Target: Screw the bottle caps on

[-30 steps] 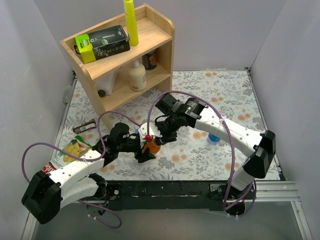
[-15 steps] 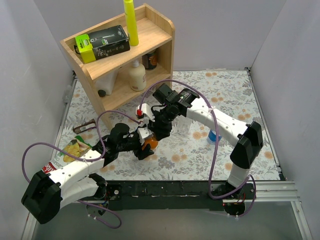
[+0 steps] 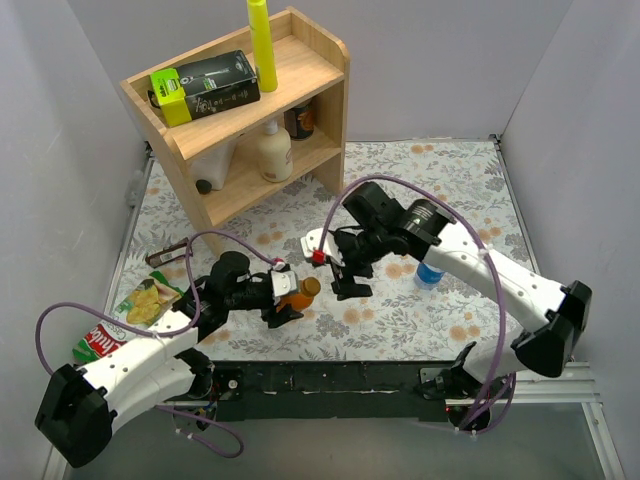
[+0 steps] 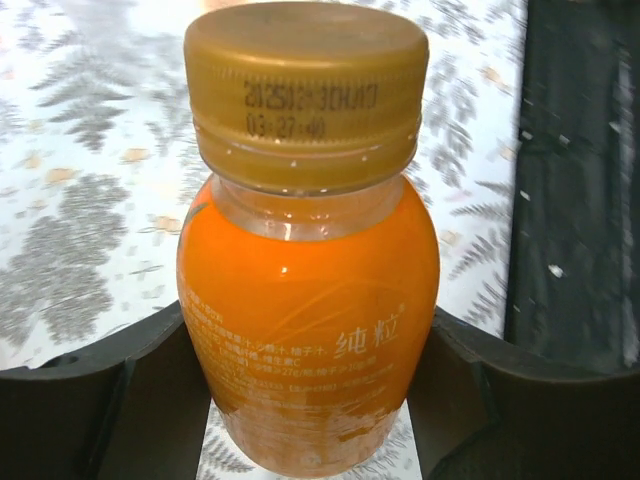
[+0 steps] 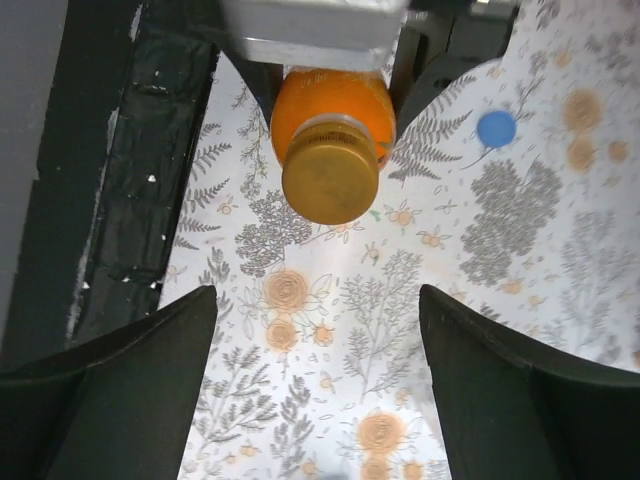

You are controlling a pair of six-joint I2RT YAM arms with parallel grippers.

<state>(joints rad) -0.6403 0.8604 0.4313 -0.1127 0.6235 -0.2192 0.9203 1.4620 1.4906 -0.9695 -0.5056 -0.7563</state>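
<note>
We are seeing an orange bottle point(image 4: 308, 330) wearing a golden-brown cap point(image 4: 306, 90) stamped with dark digits. We are looking at a white table cover point(image 5: 330, 330) patterned with grey ferns and orange roses, a blue cap point(image 5: 496, 128) lying on it, and a yellow tube point(image 3: 262, 45) on a pale wooden shelf point(image 3: 300, 62).

- The table point(image 3: 350, 378) is covered with a floral mat point(image 3: 460, 180) across the middle of the frame.
- A wooden shelf point(image 3: 325, 90) stands on the mat in the upper left.
- On its top board are an upright yellow tube point(image 3: 261, 45) and a flat black-and-green box point(image 3: 205, 86).
- On a lower board stands a cream lotion bottle point(image 3: 274, 152).
- A clear bottle with blue label point(image 3: 428, 274) is on the mat, right of centre.
- A snack bag point(image 3: 148, 300) lies at the lower left.
- A blue cap point(image 5: 496, 128) lies flat on the mat.
</note>
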